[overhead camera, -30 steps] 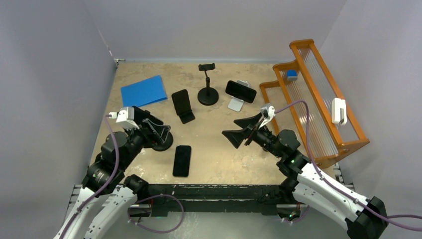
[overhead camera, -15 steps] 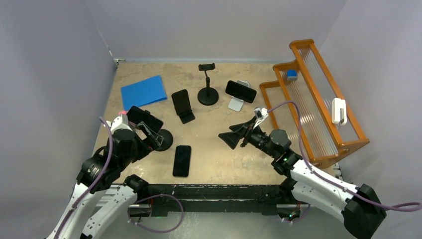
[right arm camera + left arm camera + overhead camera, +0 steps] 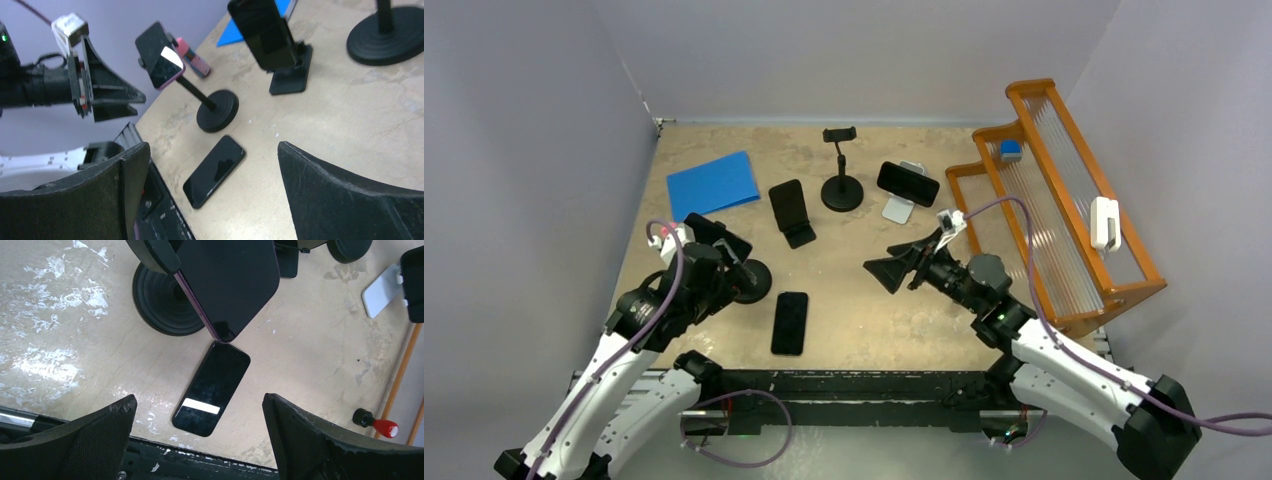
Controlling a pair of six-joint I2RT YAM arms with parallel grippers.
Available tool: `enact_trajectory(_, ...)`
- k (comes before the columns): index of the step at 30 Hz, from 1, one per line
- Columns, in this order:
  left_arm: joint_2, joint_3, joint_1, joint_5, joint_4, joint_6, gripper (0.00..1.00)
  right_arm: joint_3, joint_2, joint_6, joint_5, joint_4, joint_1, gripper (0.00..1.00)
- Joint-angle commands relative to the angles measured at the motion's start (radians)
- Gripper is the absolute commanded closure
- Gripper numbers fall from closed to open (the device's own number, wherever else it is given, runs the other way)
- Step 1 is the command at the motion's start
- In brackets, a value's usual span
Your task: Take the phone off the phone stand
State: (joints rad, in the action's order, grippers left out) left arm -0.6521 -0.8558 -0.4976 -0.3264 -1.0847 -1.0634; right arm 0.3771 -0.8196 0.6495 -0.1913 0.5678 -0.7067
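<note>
A phone in a purple case [image 3: 717, 238] sits clamped on a black stand with a round base [image 3: 750, 281] at the near left. In the left wrist view the phone [image 3: 227, 285] and the base [image 3: 162, 305] fill the top. My left gripper [image 3: 716, 270] is open and empty, just on the near side of that phone and above the table [image 3: 200, 440]. My right gripper [image 3: 892, 270] is open and empty over the table's middle, pointing left towards the stand. The right wrist view shows the clamped phone [image 3: 161, 61] and its base [image 3: 217, 111].
A second black phone lies flat [image 3: 790, 322] near the front edge. Behind stand a black phone on a black easel stand [image 3: 791, 210], a tall empty clamp stand [image 3: 841, 170], a phone on a white stand [image 3: 907, 186] and a blue folder [image 3: 713, 182]. An orange rack [image 3: 1064, 210] lines the right side.
My left arm has drawn back from the stand and turned its wrist, so the clamped phone now shows. The phone stays in its clamp. My right gripper has hardly moved.
</note>
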Motion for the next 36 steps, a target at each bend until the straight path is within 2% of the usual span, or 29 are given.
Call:
enact_trajectory(1,0.027,-0.012,0.004,-0.017,0.054,0.007,0.05,0.138,0.062,-0.054,0.137,-0.125,-0.001,0.01)
enact_trajectory(6,0.089,-0.02,0.004,0.016,0.148,0.128,0.05,0.246,0.036,-0.087,0.416,-0.275,0.0,0.01)
enact_trajectory(9,0.133,-0.03,0.004,0.066,0.266,0.252,0.05,0.318,-0.062,-0.106,0.581,-0.346,0.0,0.01)
enact_trajectory(11,0.154,-0.03,0.004,0.133,0.359,0.371,0.05,0.349,-0.113,-0.12,0.619,-0.333,0.002,0.01)
enact_trajectory(16,0.14,-0.034,0.004,0.262,0.555,0.549,0.07,0.374,-0.202,-0.138,0.559,-0.208,0.004,0.01)
enact_trajectory(20,0.036,-0.076,0.004,0.321,0.658,0.669,0.1,0.399,-0.245,-0.144,0.454,-0.17,0.003,0.02)
enact_trajectory(25,-0.182,-0.217,0.005,0.336,0.646,0.809,0.11,0.337,-0.203,-0.19,0.363,-0.095,0.004,0.02)
enact_trajectory(30,-0.375,-0.318,0.008,0.346,0.63,0.909,0.13,0.283,-0.147,-0.19,0.33,-0.105,0.004,0.03)
enact_trajectory(34,-0.495,-0.353,0.045,0.347,0.672,0.979,0.12,0.25,-0.098,-0.168,0.333,-0.144,0.003,0.03)
enact_trajectory(36,-0.517,-0.335,0.058,0.406,0.734,1.035,0.1,0.227,-0.07,-0.151,0.328,-0.144,0.003,0.04)
